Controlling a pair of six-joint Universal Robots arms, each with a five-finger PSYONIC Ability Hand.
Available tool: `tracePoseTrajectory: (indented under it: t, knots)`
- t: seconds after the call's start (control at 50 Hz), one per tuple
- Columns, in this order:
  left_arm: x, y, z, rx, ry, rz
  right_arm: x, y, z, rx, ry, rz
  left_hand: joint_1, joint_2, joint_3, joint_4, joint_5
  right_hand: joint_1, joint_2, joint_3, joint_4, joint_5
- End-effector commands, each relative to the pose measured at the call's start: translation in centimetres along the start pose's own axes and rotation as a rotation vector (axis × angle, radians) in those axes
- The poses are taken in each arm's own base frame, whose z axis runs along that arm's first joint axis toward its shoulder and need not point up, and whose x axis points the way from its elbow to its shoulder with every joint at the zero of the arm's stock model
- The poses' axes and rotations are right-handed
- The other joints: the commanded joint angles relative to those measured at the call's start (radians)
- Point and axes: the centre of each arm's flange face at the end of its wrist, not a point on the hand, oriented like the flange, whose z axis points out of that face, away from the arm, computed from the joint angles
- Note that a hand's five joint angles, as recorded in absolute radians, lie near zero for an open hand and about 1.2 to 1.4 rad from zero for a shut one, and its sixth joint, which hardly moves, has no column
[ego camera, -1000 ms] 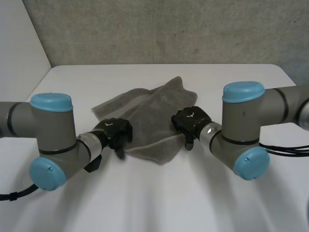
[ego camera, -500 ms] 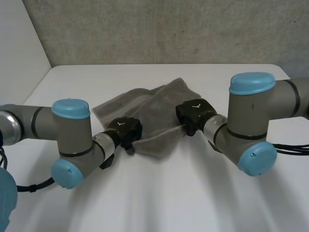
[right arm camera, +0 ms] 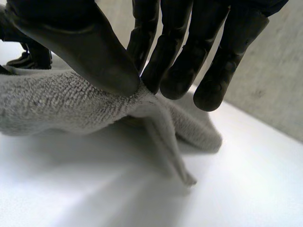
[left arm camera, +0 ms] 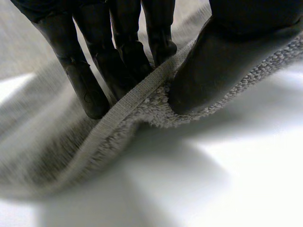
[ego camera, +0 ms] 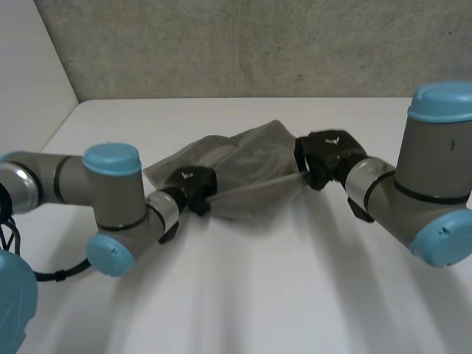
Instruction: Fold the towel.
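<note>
Grey terry towel (ego camera: 251,166) lies crumpled on the white worktop (ego camera: 258,295), near edge raised and pinched by our left robot hand (ego camera: 193,186) and right robot hand (ego camera: 324,156); next, we judge, carry it evenly across.

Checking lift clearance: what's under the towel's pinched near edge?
Under the towel, lifted where the left hand and right hand pinch it: bare white table. Its crumpled far part hides what's beneath.
</note>
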Motion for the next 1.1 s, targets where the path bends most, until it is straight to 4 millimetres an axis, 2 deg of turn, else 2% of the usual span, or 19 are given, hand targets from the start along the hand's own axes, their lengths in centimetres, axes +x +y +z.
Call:
tracePoseTrajectory:
  t: [0.02, 0.04, 0.06, 0.08, 0.1, 0.14, 0.16, 0.2, 0.32, 0.42, 0.46, 0.48, 0.52, 0.58, 0.74, 0.92, 1.02, 1.06, 1.1]
  knots:
    - [-3.2, -9.0, 1.2, 0.303, -0.085, 0.056, 0.6, -5.7, 3.3, 0.315, 0.003, -0.097, 0.119, 0.052, 0.060, 0.041, 0.105, 0.068, 0.079, 0.057, 0.053, 0.057]
    - [-3.2, -9.1, 1.2, 0.304, -0.085, 0.057, 1.0, -8.1, 4.0, 0.432, 0.031, -0.133, 0.119, 0.052, 0.060, 0.041, 0.105, 0.068, 0.079, 0.057, 0.053, 0.057]
    - [-3.8, -12.6, 1.1, 0.421, -0.104, 0.079, 1.0, -8.1, 4.0, 0.433, 0.032, -0.133, 0.119, 0.052, 0.060, 0.041, 0.105, 0.068, 0.079, 0.057, 0.053, 0.057]
    - [-4.3, -16.3, 0.7, 0.545, -0.118, 0.106, 1.3, -10.9, 4.3, 0.551, 0.059, -0.163, 0.119, 0.052, 0.060, 0.041, 0.105, 0.068, 0.079, 0.057, 0.053, 0.057]
    - [-4.3, -16.4, 0.7, 0.547, -0.118, 0.106, 1.3, -10.9, 4.3, 0.552, 0.059, -0.163, 0.119, 0.052, 0.060, 0.041, 0.105, 0.068, 0.079, 0.057, 0.053, 0.057]
    - [-4.4, -24.0, -1.4, 0.810, -0.129, 0.162, 1.3, -16.2, 3.8, 0.773, 0.086, -0.197, 0.119, 0.052, 0.060, 0.041, 0.105, 0.068, 0.079, 0.057, 0.053, 0.057]
    - [-4.4, -24.0, -1.4, 0.812, -0.129, 0.162, 1.3, -16.3, 3.8, 0.774, 0.086, -0.197, 0.119, 0.052, 0.060, 0.041, 0.105, 0.068, 0.079, 0.057, 0.053, 0.057]
    - [-3.9, -29.6, -4.3, 1.019, -0.140, 0.202, 1.1, -20.4, 2.3, 0.942, 0.122, -0.201, 0.119, 0.052, 0.060, 0.041, 0.105, 0.068, 0.079, 0.057, 0.053, 0.057]
    - [-3.3, -31.8, -6.9, 1.070, -0.133, 0.208, 0.1, -21.1, 1.6, 0.965, 0.110, -0.143, 0.119, 0.052, 0.060, 0.041, 0.105, 0.068, 0.079, 0.057, 0.053, 0.057]
    - [-4.7, -25.7, -6.2, 0.760, -0.159, 0.139, -2.8, -14.6, 2.6, 0.656, -0.059, -0.166, 0.119, 0.052, 0.060, 0.041, 0.105, 0.068, 0.079, 0.057, 0.053, 0.057]
    - [-6.9, -20.5, -6.6, 0.558, -0.202, 0.101, -3.3, -12.6, 2.6, 0.574, -0.111, -0.189, 0.119, 0.052, 0.060, 0.041, 0.105, 0.068, 0.079, 0.057, 0.053, 0.057]
    - [-6.9, -20.4, -6.6, 0.557, -0.202, 0.101, -3.3, -12.6, 2.5, 0.573, -0.112, -0.190, 0.119, 0.052, 0.060, 0.041, 0.105, 0.068, 0.079, 0.057, 0.053, 0.057]
    - [-8.0, -14.7, -7.0, 0.385, -0.217, 0.059, -4.4, -8.6, 2.1, 0.423, -0.200, -0.228, 0.119, 0.052, 0.060, 0.041, 0.105, 0.068, 0.079, 0.057, 0.053, 0.057]
    - [-8.5, -9.4, -7.9, 0.236, -0.204, 0.019, -4.9, -5.4, 1.2, 0.304, -0.264, -0.261, 0.119, 0.052, 0.060, 0.041, 0.105, 0.068, 0.079, 0.057, 0.053, 0.057]
    - [-9.6, -1.2, -10.7, -0.005, -0.196, 0.046, -6.4, 0.6, -1.6, 0.035, -0.372, -0.390, 0.119, 0.052, 0.060, 0.041, 0.105, 0.068, 0.079, 0.057, 0.053, 0.057]
    - [-8.4, 1.5, -11.8, -0.095, -0.170, 0.073, -7.8, 2.0, -3.2, -0.061, -0.433, -0.415, 0.119, 0.052, 0.060, 0.041, 0.105, -0.051, -0.040, -0.062, -0.067, -0.063]
    - [-8.1, 1.9, -12.0, -0.109, -0.164, 0.066, -8.7, 1.9, -3.7, -0.064, -0.447, -0.423, 0.119, 0.052, 0.060, 0.041, 0.105, -0.597, -0.586, -0.609, -0.613, -0.609]
    - [-8.0, 2.0, -12.1, -0.112, -0.163, 0.064, -8.4, 1.7, -3.6, -0.062, -0.426, -0.423, 0.119, 0.052, 0.060, 0.041, 0.105, -1.153, -1.142, -1.165, -1.169, -1.165]
    - [-8.1, 2.0, -12.1, -0.112, -0.165, 0.064, -8.2, 1.5, -3.3, -0.055, -0.401, -0.419, 0.119, 0.052, 0.060, 0.041, 0.105, -1.153, -1.142, -1.165, -1.169, -1.165]
